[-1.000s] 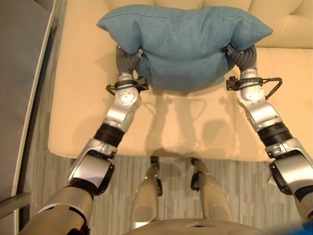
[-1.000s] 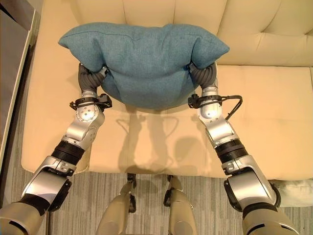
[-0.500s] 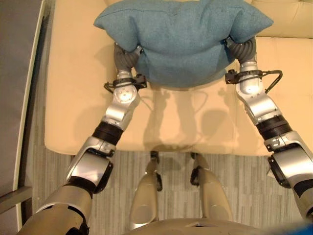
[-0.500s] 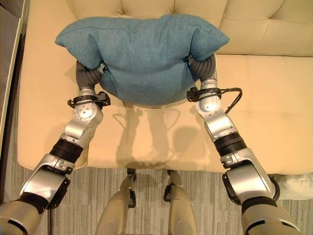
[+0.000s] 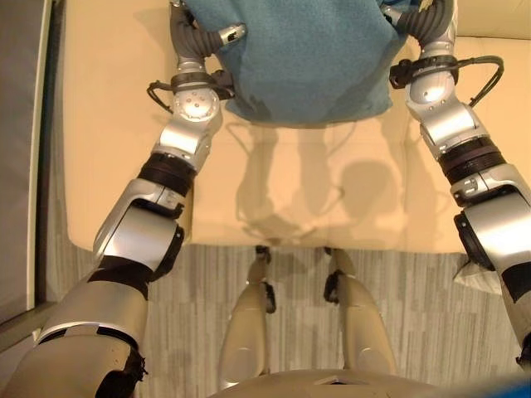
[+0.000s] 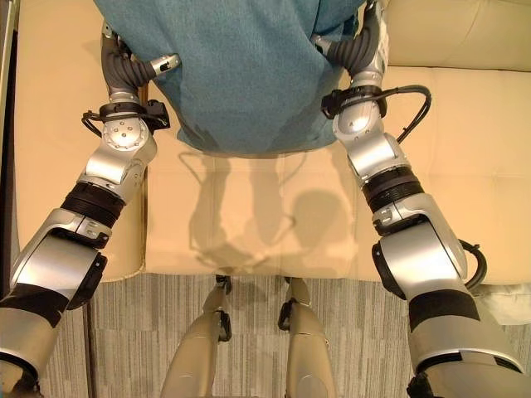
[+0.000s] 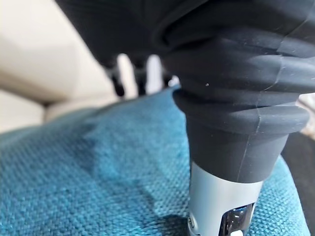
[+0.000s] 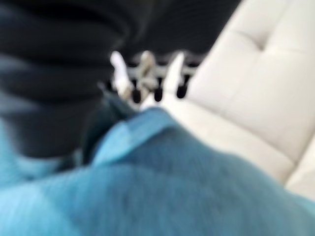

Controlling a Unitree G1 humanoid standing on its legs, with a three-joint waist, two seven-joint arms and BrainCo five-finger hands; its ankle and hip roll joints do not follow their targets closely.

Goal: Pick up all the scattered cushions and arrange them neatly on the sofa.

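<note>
- The teal cushion (image 6: 241, 75) is being carried further out over the cream sofa (image 6: 465, 166) than a second ago, toward the backrest and above the seat.
- My left hand (image 7: 135, 73) and right hand (image 8: 147, 73) are clamping its two ends; the fingers are lying fairly straight along the fabric, pressing inward.
- Judgement: placement is nearing; lowering against the backrest comes next.

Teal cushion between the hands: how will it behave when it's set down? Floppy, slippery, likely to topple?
Probably soft, not stiff: the teal cushion dents where the left hand presses it. Its coarse woven cover likely resists slipping. It seems light, carried between the left hand and the right hand. On the cream sofa it may slump rather than roll.
</note>
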